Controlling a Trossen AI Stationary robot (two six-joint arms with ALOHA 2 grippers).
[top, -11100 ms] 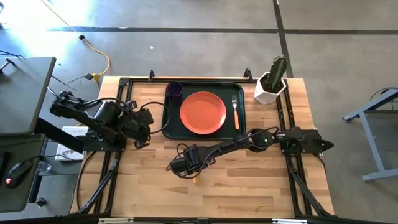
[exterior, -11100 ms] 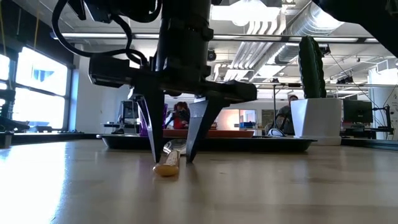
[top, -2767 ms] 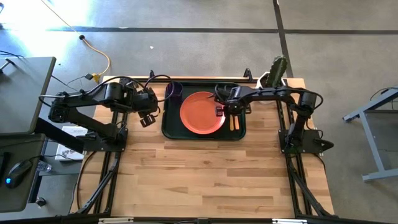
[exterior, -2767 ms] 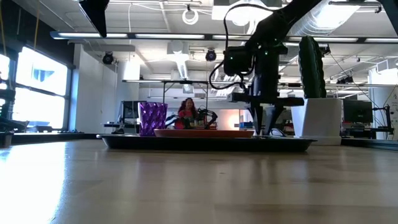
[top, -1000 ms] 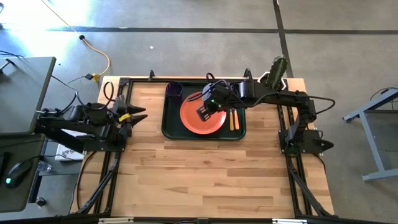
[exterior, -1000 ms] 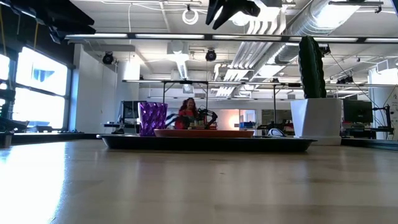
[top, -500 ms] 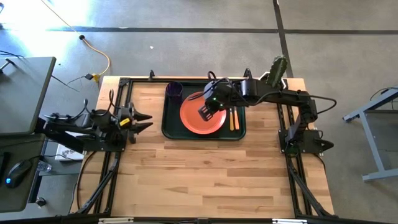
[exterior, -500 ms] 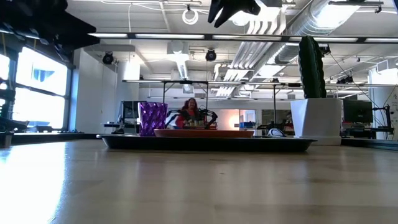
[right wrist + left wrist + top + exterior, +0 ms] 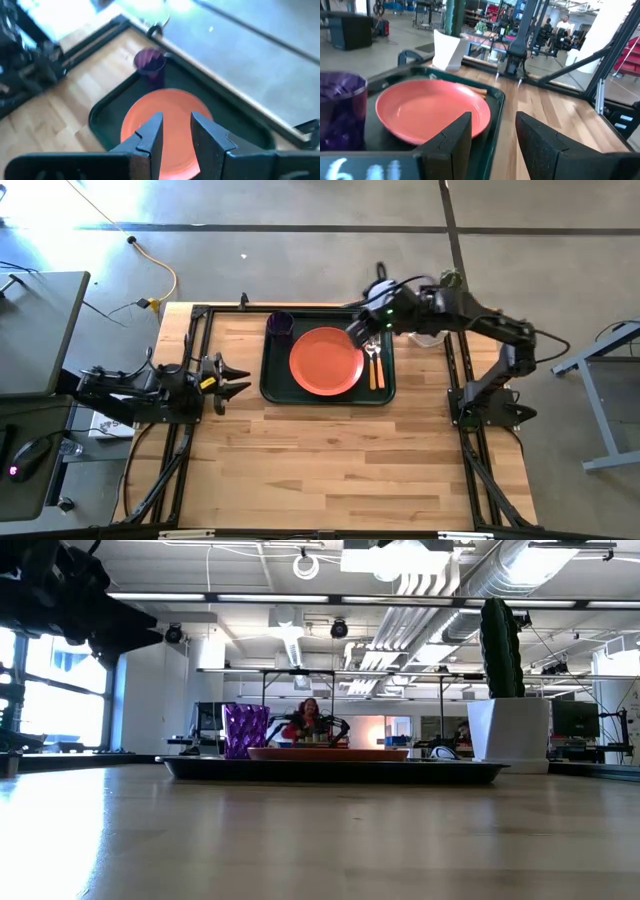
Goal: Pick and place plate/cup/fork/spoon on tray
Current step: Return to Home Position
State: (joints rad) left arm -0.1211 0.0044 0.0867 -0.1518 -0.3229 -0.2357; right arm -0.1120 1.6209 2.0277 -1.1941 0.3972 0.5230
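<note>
The dark green tray (image 9: 275, 385) lies at the table's far middle. On it are the orange-red plate (image 9: 326, 361), the purple cup (image 9: 280, 324) at its far left corner, and the spoon (image 9: 372, 365) and fork (image 9: 381, 370) side by side along its right side. My right gripper (image 9: 354, 334) is open and empty, high above the plate's far right edge; its wrist view looks down on the plate (image 9: 167, 112) and cup (image 9: 150, 62). My left gripper (image 9: 238, 377) is open and empty at the table's left edge, pointing at the tray (image 9: 497, 107).
A white pot with a green cactus (image 9: 440, 305) stands at the far right corner, under my right arm. The low view shows the pot (image 9: 510, 735) to the right of the tray (image 9: 330, 770). The table's near half is bare wood (image 9: 330, 470).
My right gripper has risen from the table in front of the tray and gone to above the tray's right side, out of the low view, still open. My left gripper has slid a little toward the tray along the table's left edge. The spoon has gone from the table onto the tray; the other things on the tray have stayed put.
</note>
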